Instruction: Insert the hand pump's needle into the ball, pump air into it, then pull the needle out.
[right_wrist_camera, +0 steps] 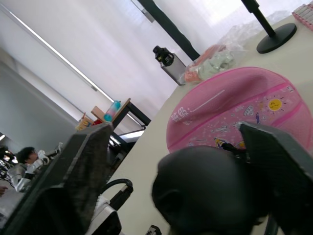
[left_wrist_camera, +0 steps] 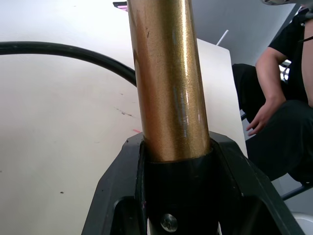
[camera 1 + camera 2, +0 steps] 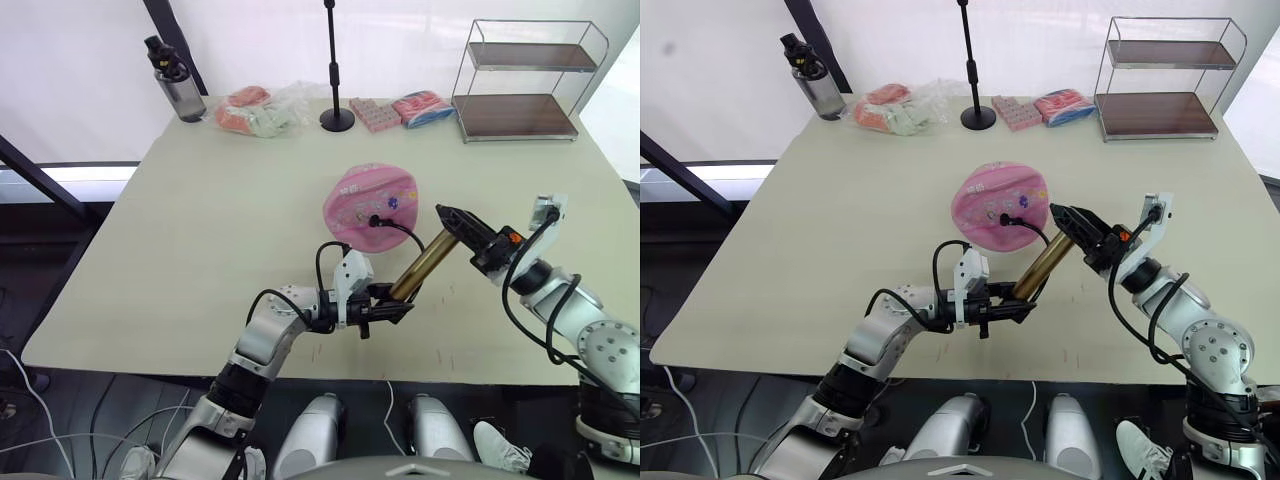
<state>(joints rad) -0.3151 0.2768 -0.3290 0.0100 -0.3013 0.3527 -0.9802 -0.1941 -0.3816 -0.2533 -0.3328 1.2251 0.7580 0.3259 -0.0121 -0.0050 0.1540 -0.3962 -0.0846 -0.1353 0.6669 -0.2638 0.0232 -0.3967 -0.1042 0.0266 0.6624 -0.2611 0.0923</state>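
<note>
Ball [image 3: 372, 205]: pink and partly flat, lying near the middle of the tabletop [image 3: 220, 230], just beyond the pump.
Hand pump [image 3: 424, 263]: its gold-bronze cylinder is slanting up from the left gripper toward the right gripper, held by the left one.
Hose [image 3: 400, 230]: thin and black, arching from the pump over to the ball's near side.
Needle [image 3: 374, 219]: its black fitting is sitting against the ball's surface; the pin itself is too small to make out.
Left gripper [image 3: 385, 312]: jaws are clamping the black cap at the cylinder's lower end.
Right gripper [image 3: 455, 222]: jaws are straddling the black handle end, not yet closed on it.
Background: a bottle [image 3: 175, 80], a wire shelf [image 3: 525, 80] and a black stand [image 3: 335, 70] are standing along the far edge.
</note>
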